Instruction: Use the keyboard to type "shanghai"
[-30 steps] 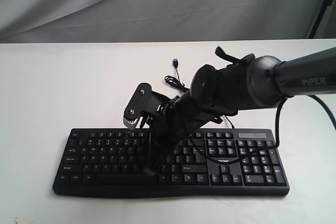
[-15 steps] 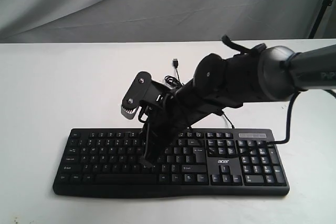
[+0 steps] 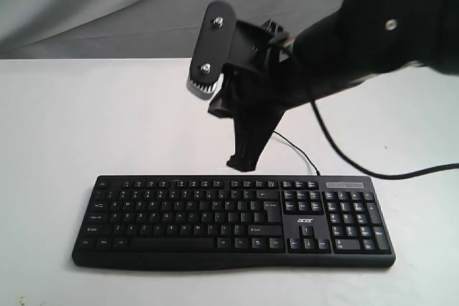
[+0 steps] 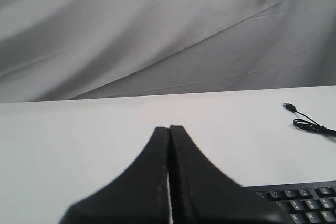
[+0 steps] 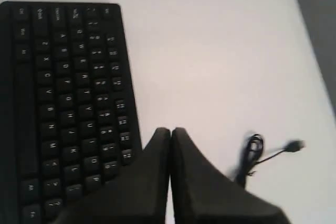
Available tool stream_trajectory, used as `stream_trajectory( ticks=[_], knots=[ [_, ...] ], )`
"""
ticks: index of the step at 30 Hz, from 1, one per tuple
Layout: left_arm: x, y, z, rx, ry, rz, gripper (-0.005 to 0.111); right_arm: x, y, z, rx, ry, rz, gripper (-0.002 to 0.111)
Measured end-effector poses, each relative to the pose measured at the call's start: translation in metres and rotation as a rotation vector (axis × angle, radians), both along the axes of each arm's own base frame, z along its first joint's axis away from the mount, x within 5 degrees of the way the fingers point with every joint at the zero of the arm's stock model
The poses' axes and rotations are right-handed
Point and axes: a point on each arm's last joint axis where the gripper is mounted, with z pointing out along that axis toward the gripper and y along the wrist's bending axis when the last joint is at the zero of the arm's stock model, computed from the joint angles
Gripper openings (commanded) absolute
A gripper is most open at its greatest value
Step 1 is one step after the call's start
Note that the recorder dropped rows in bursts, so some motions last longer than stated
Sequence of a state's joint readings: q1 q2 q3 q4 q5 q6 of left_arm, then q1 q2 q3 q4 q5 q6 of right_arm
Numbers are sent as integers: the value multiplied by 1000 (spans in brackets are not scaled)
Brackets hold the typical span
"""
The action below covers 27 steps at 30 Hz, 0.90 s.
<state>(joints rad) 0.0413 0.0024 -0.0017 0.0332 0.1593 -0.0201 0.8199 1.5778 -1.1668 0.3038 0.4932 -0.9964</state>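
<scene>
A white table (image 3: 57, 120) stands before a grey cloth backdrop (image 3: 107, 5). On the left side, the left gripper (image 4: 169, 135) appears only in its own wrist view. Its two fingers are pressed flat together, holding nothing, and it waits near one end of the keyboard (image 3: 233, 220). The single black Acer keyboard lies flat along the table's near edge with its legends facing the exterior camera, probably so the keys can be reached from above. Over the middle of the keyboard's far edge hangs the right gripper (image 3: 244, 161). It points down, well apart from the keys and touching none. Its fingers are also closed on nothing, likely to form one narrow tip that can press a single key. Behind the keyboard, its one thin USB cable (image 5: 252, 150) lies loosely coiled and unplugged. In all there is one keyboard, one cable and two grippers.
</scene>
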Motion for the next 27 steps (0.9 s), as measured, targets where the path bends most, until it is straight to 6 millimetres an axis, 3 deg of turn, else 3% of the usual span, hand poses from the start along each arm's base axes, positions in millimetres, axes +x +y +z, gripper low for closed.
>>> stream_trajectory(
  ticks=[5,12,17,22,27],
  knots=[
    [0,0,0,0,0,0,0,-11,-14,33,58,-81,2,0],
    [0,0,0,0,0,0,0,-16,-19,46,107,-85,-21,0],
    [0,0,0,0,0,0,0,-15,-28,68,367,71,-285,0],
    [0,0,0,0,0,0,0,-9,-69,99,607,127,-535,0],
    [0,0,0,0,0,0,0,-40,-137,122,773,18,-662,0]
  ],
)
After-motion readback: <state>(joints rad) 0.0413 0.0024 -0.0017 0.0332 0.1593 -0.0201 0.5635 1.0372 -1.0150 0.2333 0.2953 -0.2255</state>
